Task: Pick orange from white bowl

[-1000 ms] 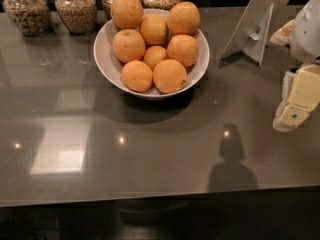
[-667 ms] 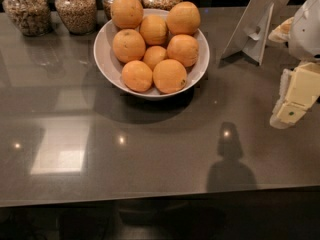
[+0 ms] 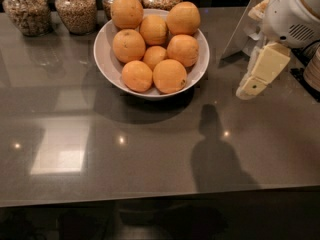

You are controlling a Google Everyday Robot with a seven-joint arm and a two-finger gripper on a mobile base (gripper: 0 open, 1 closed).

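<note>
Grey polished stone makes up the countertop point(image 3: 150, 154), which fills nearly the whole frame and carries a pale square reflection at lower left and a few small glints of light. In the upper middle sits the white bowl point(image 3: 102, 59), wide and round, resting flat on the counter and throwing a soft shadow toward the bottom of the frame. Eight oranges are heaped in it. The orange point(image 3: 169, 76) at the lower right of the pile lies against the bowl's near rim, touching its neighbour on the left point(image 3: 137, 76). A clearly smaller orange point(image 3: 154, 57) is wedged in the middle of the heap just above them.

The gripper point(image 3: 252, 86) is at the right edge of the frame – cream-coloured, slanting down and to the left from the white arm housing point(image 3: 292, 14). It hangs above the bare counter, apart from the bowl and level with its near rim, and it holds nothing. Whether it is released or clenched cannot be told from this side-on view.

Along the top edge stand four glass jars of grain point(image 3: 76, 8), behind and left of the bowl. A clear slanted stand point(image 3: 240, 31) sits at upper right, between the bowl and the arm. A dark shadow point(image 3: 215, 154) falls on the counter at lower right.
</note>
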